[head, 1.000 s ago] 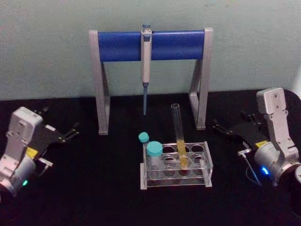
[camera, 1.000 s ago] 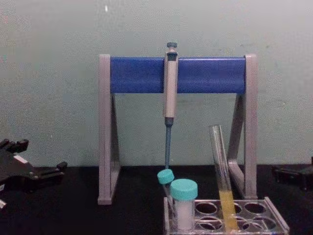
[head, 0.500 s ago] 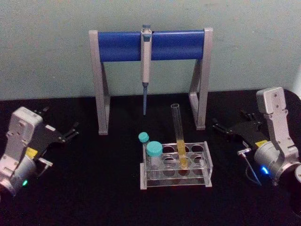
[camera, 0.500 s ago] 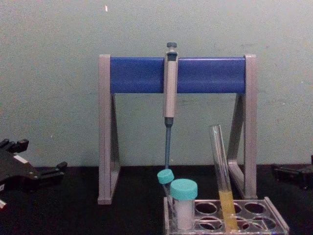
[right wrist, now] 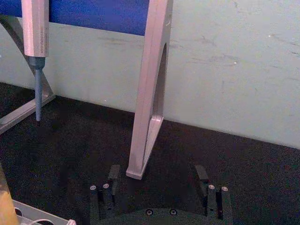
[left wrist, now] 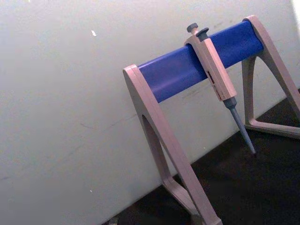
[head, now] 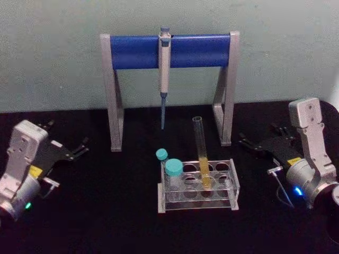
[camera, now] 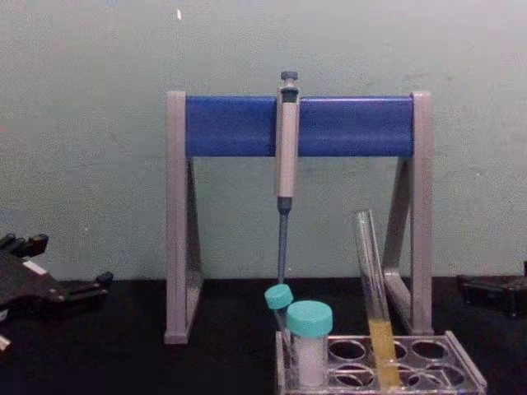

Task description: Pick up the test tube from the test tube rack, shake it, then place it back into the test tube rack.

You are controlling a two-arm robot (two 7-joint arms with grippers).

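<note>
The black desk [head: 106, 211] is spanned at 12 o'clock by the grey-and-blue pipette stand [head: 169, 51], from which a pipette [head: 164, 74] is hung. At the centre, the test tube rack [head: 197, 185] is set, well apart from both arms. The test tube [head: 202, 153] is held in a rear hole, leaning slightly, beside a teal-capped white tube [head: 173, 173] and a small vial [head: 161, 155]. The left pincer [head: 79, 150] is parked at 9 o'clock, released and empty. The right pincer [head: 245, 143] is rested at 3 o'clock, its fingers [right wrist: 114, 174] spread and nothing grasped.

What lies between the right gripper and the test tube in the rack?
In the head view, bare black table lies between the right gripper and the test tube; the pipette stand leg stands farther back.
</note>
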